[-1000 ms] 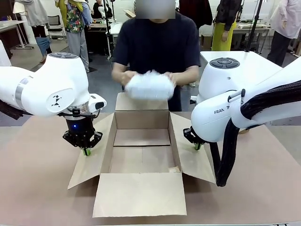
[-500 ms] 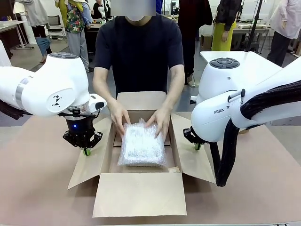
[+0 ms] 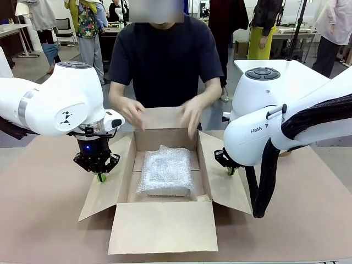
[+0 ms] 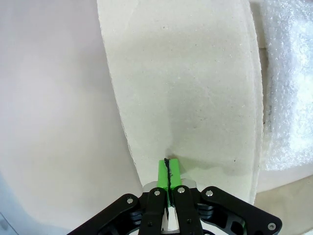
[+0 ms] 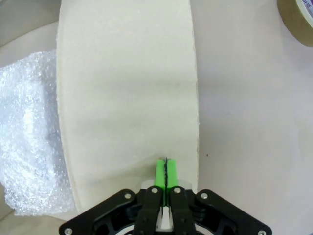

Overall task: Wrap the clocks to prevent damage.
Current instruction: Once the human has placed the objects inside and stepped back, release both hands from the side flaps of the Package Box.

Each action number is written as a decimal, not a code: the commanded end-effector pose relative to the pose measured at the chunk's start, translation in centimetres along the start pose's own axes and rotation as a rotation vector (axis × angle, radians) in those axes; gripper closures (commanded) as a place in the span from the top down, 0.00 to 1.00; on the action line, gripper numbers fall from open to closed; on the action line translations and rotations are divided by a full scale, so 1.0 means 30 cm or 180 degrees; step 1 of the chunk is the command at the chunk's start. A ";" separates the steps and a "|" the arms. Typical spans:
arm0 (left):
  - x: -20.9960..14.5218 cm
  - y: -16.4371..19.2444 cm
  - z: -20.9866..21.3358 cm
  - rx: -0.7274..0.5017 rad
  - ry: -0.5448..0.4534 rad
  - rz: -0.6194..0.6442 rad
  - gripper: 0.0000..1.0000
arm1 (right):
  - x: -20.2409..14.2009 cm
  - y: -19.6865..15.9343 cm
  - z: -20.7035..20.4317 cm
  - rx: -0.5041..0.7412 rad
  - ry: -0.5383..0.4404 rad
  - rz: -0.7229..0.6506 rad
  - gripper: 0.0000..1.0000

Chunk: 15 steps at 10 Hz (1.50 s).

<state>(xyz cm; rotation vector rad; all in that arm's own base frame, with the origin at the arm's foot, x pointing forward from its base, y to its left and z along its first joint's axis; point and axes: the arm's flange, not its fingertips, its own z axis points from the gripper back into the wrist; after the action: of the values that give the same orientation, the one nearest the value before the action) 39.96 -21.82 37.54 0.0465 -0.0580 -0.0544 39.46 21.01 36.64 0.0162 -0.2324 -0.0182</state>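
Note:
A bundle of bubble wrap [image 3: 165, 170] lies in the open cardboard box [image 3: 163, 225]; the clocks themselves are hidden. My left gripper [image 3: 101, 177] is shut, its green tips resting on the box's left flap [image 3: 110, 190]. The left wrist view has the shut gripper [image 4: 167, 169] on that flap [image 4: 186, 88], with the bundle [image 4: 288, 98] beside it. On the right flap [image 3: 223, 176] my right gripper [image 3: 231, 171] stands shut as well. From the right wrist, the shut gripper [image 5: 166, 169] touches the flap [image 5: 127, 88] next to the bundle [image 5: 27, 137]. The person's hands [image 3: 129, 113] hover above the box's far flap.
A roll of brown tape [image 5: 298, 19] lies on the table just past the right flap. The brown table [image 3: 44, 220] has free room to either side of the box. Other people and tables stand far behind the person.
The person lowered the wrapped bundle into the box, let go of it and raised both hands. Both arms stayed still on the flaps.

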 end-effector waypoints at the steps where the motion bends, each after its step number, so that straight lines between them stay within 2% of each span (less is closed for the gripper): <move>1: 0.002 0.003 0.004 0.0071 -0.0008 -0.0031 0.00 | -0.006 0.005 -0.005 -0.0025 0.0018 -0.0034 0.01; 10: 0.000 0.000 0.000 0.0000 0.0000 0.0000 0.00 | 0.000 0.000 0.000 0.0000 0.0000 0.0000 0.01; 11: -0.006 0.035 0.081 0.0058 -0.0172 -0.0292 0.00 | -0.006 -0.016 0.068 -0.0118 0.0063 0.0485 0.01; 13: -0.032 0.112 0.251 0.0301 -0.0348 -0.1013 0.00 | -0.016 -0.108 0.283 -0.0397 0.0002 0.0699 0.01; 14: -0.051 0.162 0.328 0.0252 -0.0380 -0.1217 0.00 | -0.036 -0.163 0.382 -0.0493 0.0071 0.0987 0.01; 15: -0.072 0.211 0.386 0.0287 -0.0406 -0.1477 0.00 | -0.047 -0.229 0.469 -0.0536 0.0120 0.0999 0.01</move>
<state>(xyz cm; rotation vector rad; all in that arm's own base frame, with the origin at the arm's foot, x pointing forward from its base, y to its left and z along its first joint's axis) 38.10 -17.83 47.94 0.1427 -0.1639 -0.4372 35.57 15.77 47.49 -0.1471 -0.1949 0.2312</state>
